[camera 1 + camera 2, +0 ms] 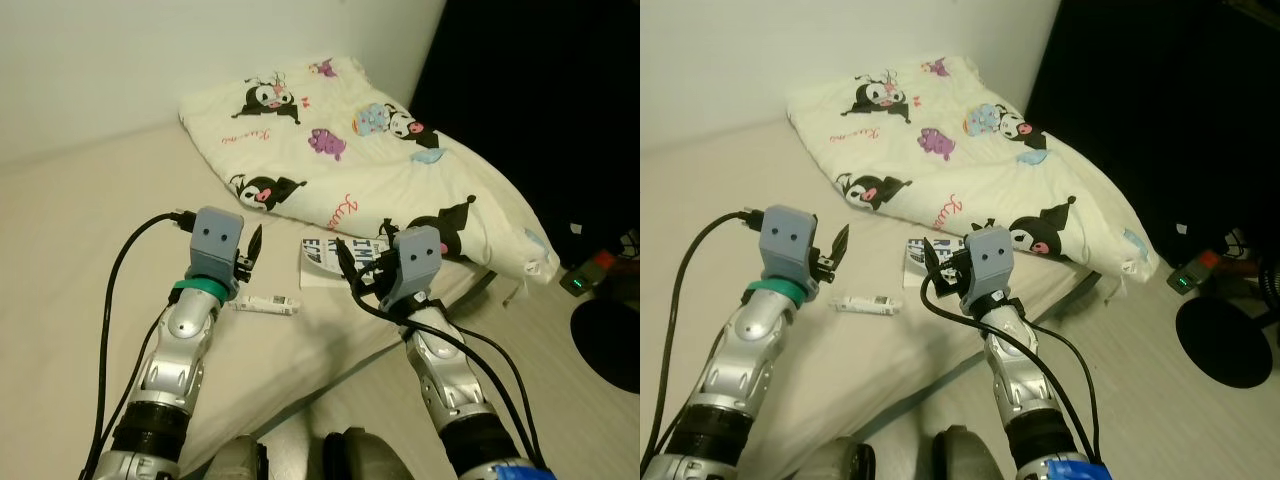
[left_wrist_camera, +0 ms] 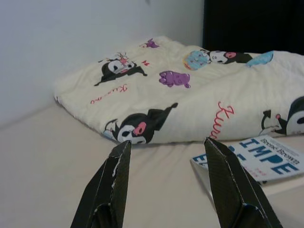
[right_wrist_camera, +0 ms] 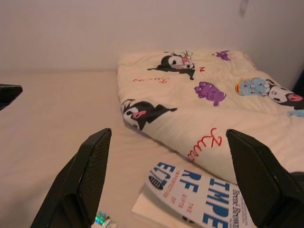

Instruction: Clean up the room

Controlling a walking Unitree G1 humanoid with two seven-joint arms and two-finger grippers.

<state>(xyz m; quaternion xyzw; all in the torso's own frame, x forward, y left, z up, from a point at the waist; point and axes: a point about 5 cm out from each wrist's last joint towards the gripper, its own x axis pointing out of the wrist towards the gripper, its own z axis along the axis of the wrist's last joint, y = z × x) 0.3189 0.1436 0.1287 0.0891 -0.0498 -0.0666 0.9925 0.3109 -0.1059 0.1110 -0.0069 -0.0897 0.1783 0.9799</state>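
Book (image 1: 335, 260), white with blue lettering, is seen flat on the beige mattress (image 1: 90, 210) in the left eye view, at about 9 o'clock from the right gripper (image 1: 355, 262) and partly covered by it. Its far edge is tucked against the folded cream blanket (image 1: 370, 165) with cartoon prints, which lies at 12 to 2 o'clock. A small white stick-shaped item (image 1: 263, 304) lies on the mattress at 4 o'clock from the left gripper (image 1: 253, 245), between the two arms. A dark device with a green light (image 1: 578, 281) is seen on the floor at 3 o'clock, beside a round black object (image 1: 610, 340). Finger spread cannot be judged for either gripper from this view.

Right eye view: same layout is shown. The book (image 1: 925, 255) is seen just left of the right gripper (image 1: 940, 262), the white item (image 1: 866, 302) at 5 o'clock from the left gripper (image 1: 836, 247).

Left wrist view: the left gripper (image 2: 166, 164) is held above the mattress with jaws moderately apart and nothing between them. The book (image 2: 256, 159) lies beyond one fingertip, the blanket (image 2: 190, 95) further ahead against the white wall (image 2: 71, 47).

Right wrist view: the right gripper (image 3: 168, 164) is spread wide and holds nothing. The book (image 3: 199, 194) lies between and below the fingers (image 3: 92, 161), its far edge at the blanket (image 3: 209, 95). A corner of the white item (image 3: 102, 220) is glimpsed near one finger.
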